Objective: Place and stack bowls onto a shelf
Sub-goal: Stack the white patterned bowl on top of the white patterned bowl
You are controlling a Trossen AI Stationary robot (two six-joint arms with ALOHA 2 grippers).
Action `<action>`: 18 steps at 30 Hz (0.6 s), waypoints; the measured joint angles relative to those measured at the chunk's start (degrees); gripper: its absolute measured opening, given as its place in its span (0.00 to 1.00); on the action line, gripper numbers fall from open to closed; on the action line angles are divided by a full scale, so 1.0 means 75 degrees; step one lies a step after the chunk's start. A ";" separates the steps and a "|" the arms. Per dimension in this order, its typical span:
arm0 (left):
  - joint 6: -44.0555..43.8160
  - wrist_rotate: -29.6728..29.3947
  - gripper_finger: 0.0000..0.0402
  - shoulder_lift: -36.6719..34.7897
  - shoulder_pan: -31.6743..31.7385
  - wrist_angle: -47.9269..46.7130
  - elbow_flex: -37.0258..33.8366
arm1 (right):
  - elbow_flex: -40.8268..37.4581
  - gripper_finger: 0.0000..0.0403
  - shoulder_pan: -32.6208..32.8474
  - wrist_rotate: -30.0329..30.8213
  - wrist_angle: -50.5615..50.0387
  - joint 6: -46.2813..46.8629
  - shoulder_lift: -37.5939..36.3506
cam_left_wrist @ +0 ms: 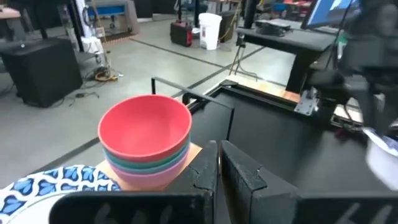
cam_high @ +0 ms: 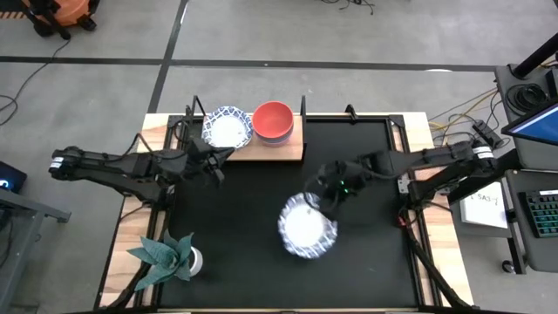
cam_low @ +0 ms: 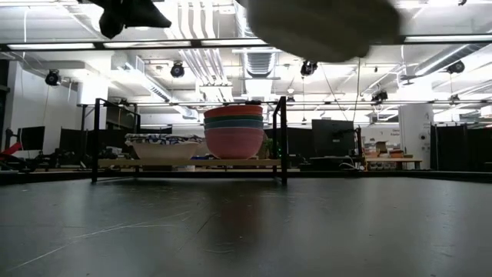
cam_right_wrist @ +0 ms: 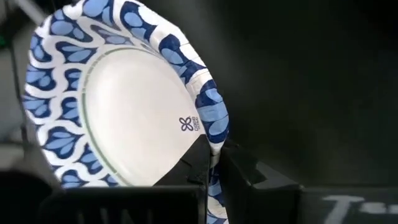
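The wooden shelf [cam_high: 292, 150] stands at the mat's far edge. On it sit a white, blue-patterned bowl [cam_high: 227, 127] and a stack of plain bowls with the red one on top [cam_high: 273, 121], also in the low view [cam_low: 233, 131]. My right gripper [cam_high: 327, 199] is shut on another white, blue-patterned bowl [cam_high: 307, 228] above the middle of the mat. My left gripper [cam_high: 214, 167] is shut and empty, just in front of the shelf's left part. The other bowls are on the shelf. My right gripper pinches the patterned bowl's rim [cam_right_wrist: 213, 144], one finger inside the bowl [cam_right_wrist: 186, 171] and one outside [cam_right_wrist: 252, 177]. The fingers come from the table's right side, slanting down. The bowl is lifted clear of the mat, its underside showing high in the low view [cam_low: 323, 27].
A large black mat [cam_high: 253, 270] covers the table. A leafy plant in a small pot [cam_high: 166, 255] stands at the near left corner. The shelf's black posts [cam_low: 283, 138] rise at its ends.
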 joint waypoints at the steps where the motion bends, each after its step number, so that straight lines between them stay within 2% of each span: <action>1: 0.0047 0.0000 0.00 -0.0066 -0.0044 0.0003 -0.0002 | 0.0260 0.03 -0.0162 0.0015 0.0013 -0.0087 0.0122; 7: 0.0128 0.0001 0.00 -0.0249 -0.0405 0.0140 -0.0065 | 0.2042 0.03 -0.1134 0.0545 -0.0035 -0.0373 0.1219; 18: 0.0369 -0.0140 0.00 -0.0848 -0.1181 0.0162 -0.0256 | 0.6075 0.03 -0.3026 0.0572 -0.1183 -0.1544 0.4236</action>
